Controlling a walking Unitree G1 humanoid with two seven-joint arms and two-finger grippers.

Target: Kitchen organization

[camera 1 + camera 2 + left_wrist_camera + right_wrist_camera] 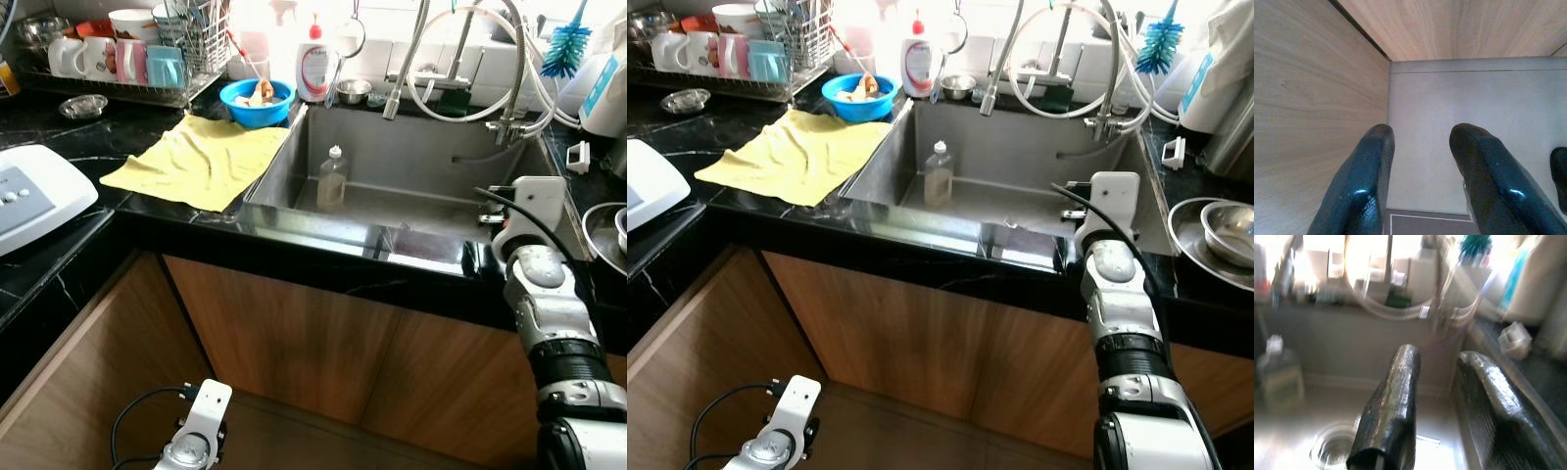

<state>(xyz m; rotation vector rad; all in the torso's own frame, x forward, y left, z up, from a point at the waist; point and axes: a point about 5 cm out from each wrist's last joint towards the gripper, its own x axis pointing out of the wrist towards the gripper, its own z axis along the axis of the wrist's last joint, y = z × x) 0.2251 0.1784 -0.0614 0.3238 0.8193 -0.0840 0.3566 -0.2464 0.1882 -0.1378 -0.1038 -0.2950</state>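
Counter (59, 127): black marble w/ pale veins, L-shaped, wraps round the sink on both sides.
Cabinet doors (323, 343): brown wood, below the counter edge.
Sink (411, 147): steel, deep, set into the counter; drain (1334, 450) seen in rt wrist view.
Yellow cloth (201, 157): spread flat on counter just left of sink, one corner at the sink rim.
White appliance (29, 191): on counter at far left, grey buttons on top.
Dish rack (127, 54): wire, back left corner, holds mugs, bowls, cutlery.
Faucet (460, 59): back of sink, w/ looped grey hoses.
Rt arm (549, 313): silver, raised over the sink's right front corner.
Right gripper (1442, 396): over the sink's right side, pointing into the basin; fingers apart, nothing between them; view blurred.
Left gripper (1422, 169): low, down by the cabinet fronts; fingers apart, holding nothing, wood panel beside them.
Blue bowl (257, 102): on counter behind the cloth, by the sink's back-left corner, some food inside.
Steel bowls (1225, 225): nested on counter right of sink.
Soap bottle (313, 64): white, red cap, behind sink rim next to blue bowl.
Clear bottle (332, 179): upright inside the sink, left half, near the back wall.
Blue brush (566, 44): bristles down, back right.
Small steel dish (82, 106): on counter in front of rack.
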